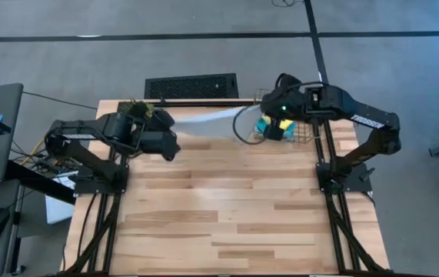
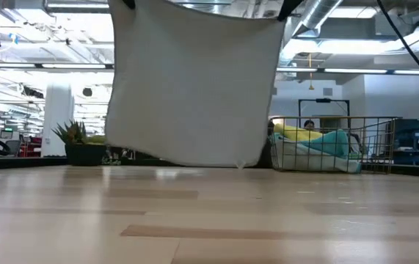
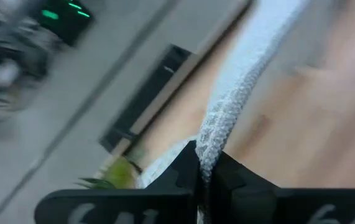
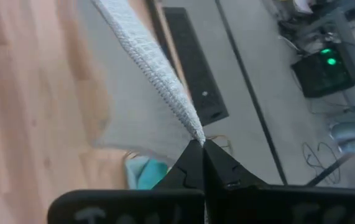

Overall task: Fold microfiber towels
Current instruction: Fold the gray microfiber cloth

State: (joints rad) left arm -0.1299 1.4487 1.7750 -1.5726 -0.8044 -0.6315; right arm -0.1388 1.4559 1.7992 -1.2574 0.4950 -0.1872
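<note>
A pale blue microfiber towel (image 1: 207,121) is stretched between my two grippers over the far part of the table. In the low view the towel (image 2: 194,81) hangs as a broad sheet; I cannot tell whether its lower edge (image 2: 194,163) touches the wood. My left gripper (image 1: 174,138) is shut on one upper corner and my right gripper (image 1: 268,105) on the other. A cyan towel (image 1: 267,125) and a yellow towel (image 1: 284,123) lie bunched in the wire basket (image 1: 305,137) at the far right. My left gripper (image 3: 200,165) pinches the towel's upper corner (image 3: 205,146) between its two shut fingers. The top edge (image 3: 239,74) runs away from the fingertips toward the other arm, and the cloth hangs below. My right gripper (image 4: 202,144) pinches the opposite upper corner (image 4: 193,130) between its two shut fingers. The hemmed top edge (image 4: 146,56) leads off from the fingertips, fairly straight, with the sheet hanging below it.
The basket (image 2: 334,143) stands at the table's far right corner, under my right arm. A black floor grate (image 1: 191,86) lies beyond the far edge, and a small plant (image 2: 73,136) stands at the far left. The near half of the wooden table (image 1: 227,223) is bare.
</note>
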